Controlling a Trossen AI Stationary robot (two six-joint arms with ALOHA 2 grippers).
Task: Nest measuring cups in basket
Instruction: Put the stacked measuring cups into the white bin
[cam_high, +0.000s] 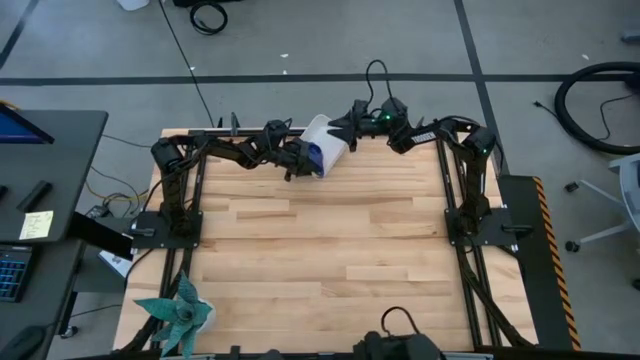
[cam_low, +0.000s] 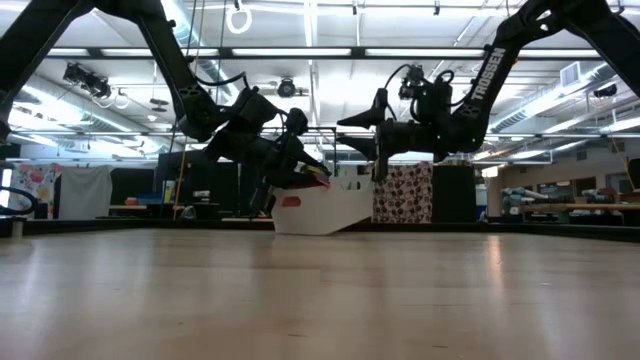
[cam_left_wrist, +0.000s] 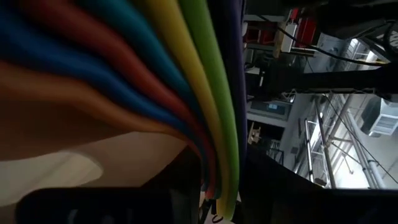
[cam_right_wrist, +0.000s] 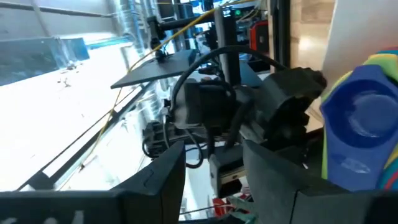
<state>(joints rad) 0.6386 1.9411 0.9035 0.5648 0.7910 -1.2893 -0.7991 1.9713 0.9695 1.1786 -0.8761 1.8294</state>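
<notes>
The measuring cups (cam_left_wrist: 186, 93), stacked as bright rims, are held in the left gripper at the basket (cam_low: 320, 212), which stands on the table (cam_high: 330, 250). Best to let the stack go into the basket slowly so it stays together. Just beyond the basket, the right gripper (cam_low: 378, 145) hangs with fingers apart. The table's back edge lies close behind; open boards lie toward the front.

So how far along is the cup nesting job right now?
Done: the measuring cups look stacked together. In hand: the stacked cups, in the left gripper at the basket, which stands at the table's far edge; the right gripper hovers open beside it. Left: letting the cups go into the basket and drawing the gripper away.
</notes>
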